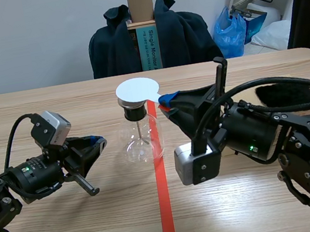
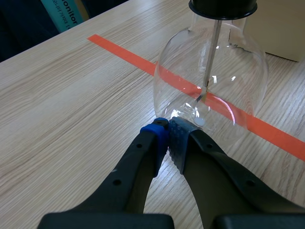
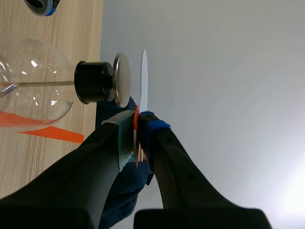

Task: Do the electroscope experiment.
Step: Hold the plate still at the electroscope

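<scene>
While left fingers (image 2: 153, 145) meet empty at the flask (image 2: 228, 71), right fingers (image 3: 159, 143) pinch the white disc (image 1: 137, 88).

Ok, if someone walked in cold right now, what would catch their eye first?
Most likely the white disc, held level just over the metal plate atop the glass flask at mid-table, with a thin gap between disc and plate. The right jaws are shut on the disc's stem. Next come the left jaws, shut on nothing, their tips low beside the flask.
</scene>
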Available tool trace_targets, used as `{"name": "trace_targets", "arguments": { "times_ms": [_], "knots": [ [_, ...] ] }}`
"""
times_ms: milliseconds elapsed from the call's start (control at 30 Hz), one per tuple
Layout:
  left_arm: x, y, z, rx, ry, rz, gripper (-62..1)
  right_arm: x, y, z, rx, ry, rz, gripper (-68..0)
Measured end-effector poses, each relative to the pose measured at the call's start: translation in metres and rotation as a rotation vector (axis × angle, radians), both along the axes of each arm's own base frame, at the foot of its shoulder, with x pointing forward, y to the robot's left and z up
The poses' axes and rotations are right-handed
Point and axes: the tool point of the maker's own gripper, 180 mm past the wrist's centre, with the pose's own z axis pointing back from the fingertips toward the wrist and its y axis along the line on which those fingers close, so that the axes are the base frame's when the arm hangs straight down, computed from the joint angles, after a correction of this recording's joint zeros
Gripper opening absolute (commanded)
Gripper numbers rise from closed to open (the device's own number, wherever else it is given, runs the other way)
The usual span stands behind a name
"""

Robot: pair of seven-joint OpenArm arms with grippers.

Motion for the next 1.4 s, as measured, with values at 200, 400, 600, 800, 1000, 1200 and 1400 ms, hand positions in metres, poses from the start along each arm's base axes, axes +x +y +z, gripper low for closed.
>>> {"name": "trace_targets", "arguments": {
  "times_ms": [200, 400, 600, 800, 1000, 1200, 1400],
  "knots": [
    [0.000, 0.000, 0.000, 0.000, 0.000, 0.000, -57.7, 0.000, 0.000, 0.000, 0.000, 0.001, 0.000, -66.7],
    [0.000, 0.000, 0.000, 0.000, 0.000, 0.000, -57.7, 0.000, 0.000, 0.000, 0.000, 0.001, 0.000, -66.7],
    [0.000, 0.000, 0.000, 0.000, 0.000, 0.000, -57.7, 0.000, 0.000, 0.000, 0.000, 0.001, 0.000, -66.7],
    [0.000, 0.000, 0.000, 0.000, 0.000, 0.000, -57.7, 0.000, 0.000, 0.000, 0.000, 0.001, 0.000, -66.7],
    [0.000, 0.000, 0.000, 0.000, 0.000, 0.000, -57.7, 0.000, 0.000, 0.000, 0.000, 0.001, 0.000, -66.7],
    [0.000, 0.000, 0.000, 0.000, 0.000, 0.000, -57.7, 0.001, -0.001, 0.000, 0.000, 0.001, -0.005, -66.7],
    [0.000, 0.000, 0.000, 0.000, 0.000, 0.000, -57.7, 0.012, -0.009, -0.001, -0.004, 0.003, -0.085, -66.7]
  ]
}}
